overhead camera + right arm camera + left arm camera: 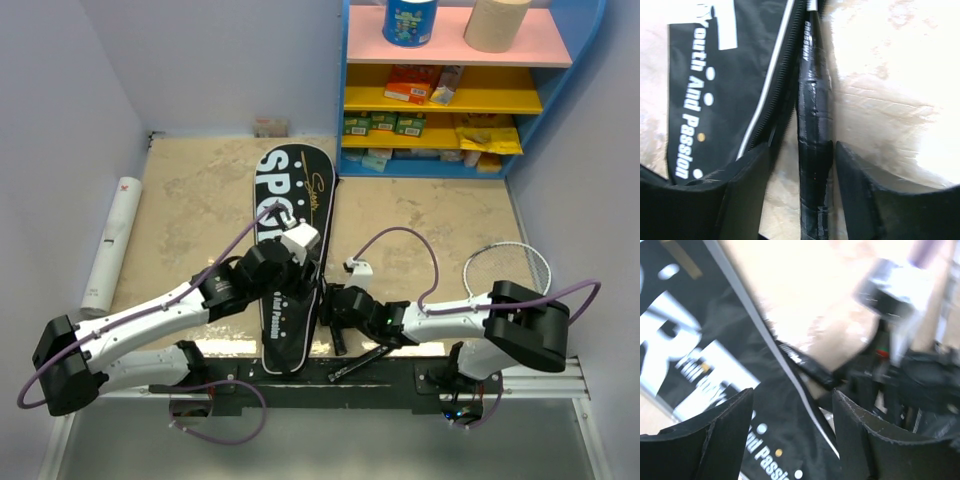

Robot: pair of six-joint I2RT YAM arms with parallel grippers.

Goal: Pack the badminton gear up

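The black bag [292, 185] lettered SPORT lies lengthwise mid-table; it also shows in the left wrist view [700, 340] and the right wrist view [725, 75]. My left gripper [303, 282] [792, 395] is open and empty just above the bag's lower half, by its white-piped edge. My right gripper [333, 305] [802, 147] is open and straddles a black racket handle [815, 140] lying along the bag's zipper edge; the right finger nearly touches it. A second racket's silver head [506, 268] lies at the right. The white tube [110, 245] lies far left. No shuttlecocks show.
A blue shelf [445, 168] with boxes and packets stands at the back right; a blue-wrapped roll [410, 20] and a beige roll [496, 22] sit on top. A black handle [362, 360] lies by the arm bases. Walls close both sides.
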